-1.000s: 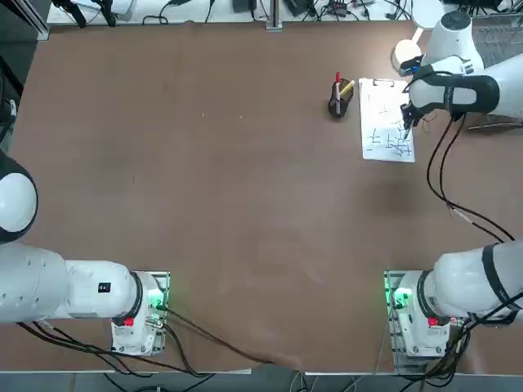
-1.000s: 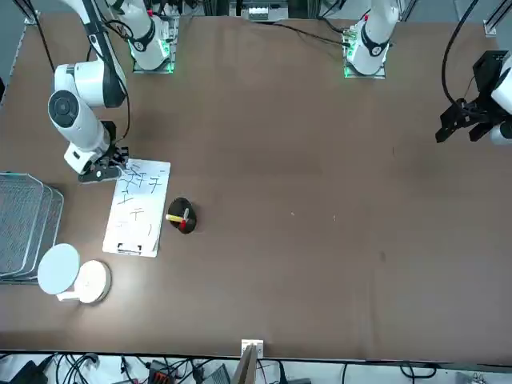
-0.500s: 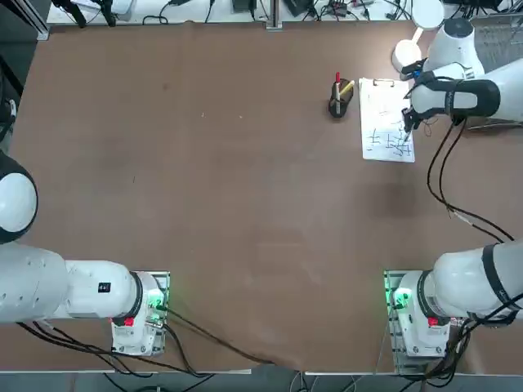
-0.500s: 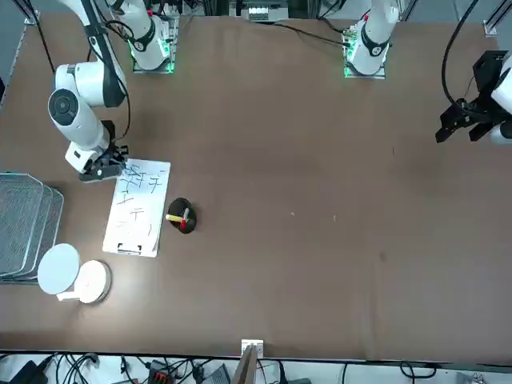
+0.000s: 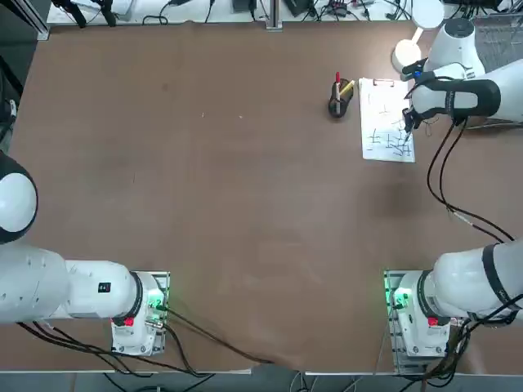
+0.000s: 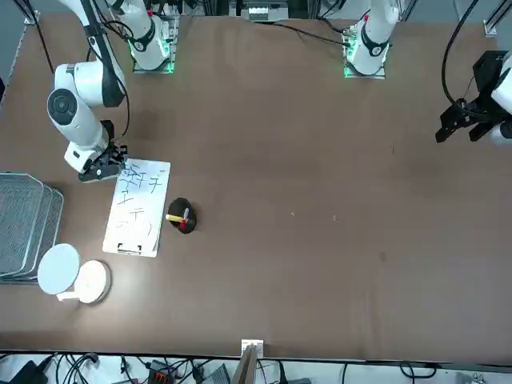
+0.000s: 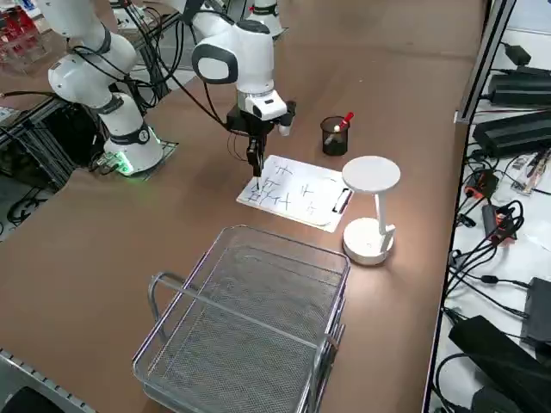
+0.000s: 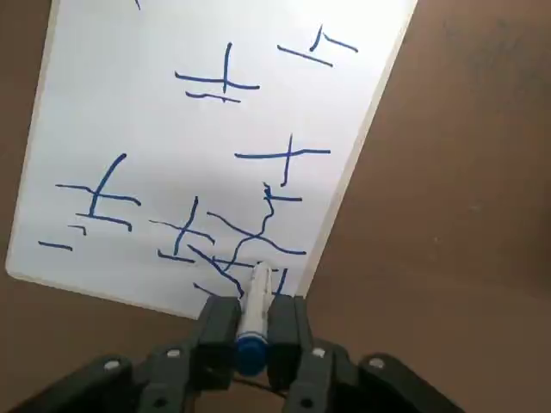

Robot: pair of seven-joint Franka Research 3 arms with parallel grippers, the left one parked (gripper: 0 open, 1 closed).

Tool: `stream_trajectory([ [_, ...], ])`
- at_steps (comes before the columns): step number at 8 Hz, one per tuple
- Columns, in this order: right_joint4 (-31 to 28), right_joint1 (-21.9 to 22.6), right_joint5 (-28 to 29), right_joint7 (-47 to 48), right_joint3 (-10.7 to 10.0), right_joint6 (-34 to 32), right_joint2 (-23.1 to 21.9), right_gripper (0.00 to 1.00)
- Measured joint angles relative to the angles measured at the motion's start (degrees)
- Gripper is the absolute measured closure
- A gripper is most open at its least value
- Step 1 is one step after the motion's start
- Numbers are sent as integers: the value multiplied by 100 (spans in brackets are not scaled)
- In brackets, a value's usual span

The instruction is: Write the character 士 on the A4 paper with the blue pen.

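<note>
The A4 paper (image 5: 382, 114) lies at the far right of the table, a clip on its far short edge, several blue handwritten characters on it (image 8: 172, 120). My right gripper (image 8: 254, 311) is shut on the blue pen (image 8: 255, 331). It holds the pen upright between its two fingers. The pen's tip rests on the sheet among overlapping blue strokes, close to the near right corner. From overhead the gripper (image 5: 406, 124) hangs over the paper's right edge. In the right side view the pen (image 7: 256, 175) points straight down from the gripper (image 7: 256, 153) onto the paper (image 7: 301, 196).
A black pen cup (image 5: 337, 103) with a red and a yellow pen stands just left of the paper. A white desk lamp (image 7: 370, 206) stands beyond the clip end. A wire basket (image 7: 250, 331) sits to the right, outside the arm.
The gripper with the pen has crept a little toward the paper's near end, then held nearly still over the last half second. The grip stays shut.
</note>
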Motion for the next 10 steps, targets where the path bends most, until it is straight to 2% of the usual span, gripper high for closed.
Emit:
stream_trajectory([
  [10,-39,-1,18,363,23,-48,-28,79],
])
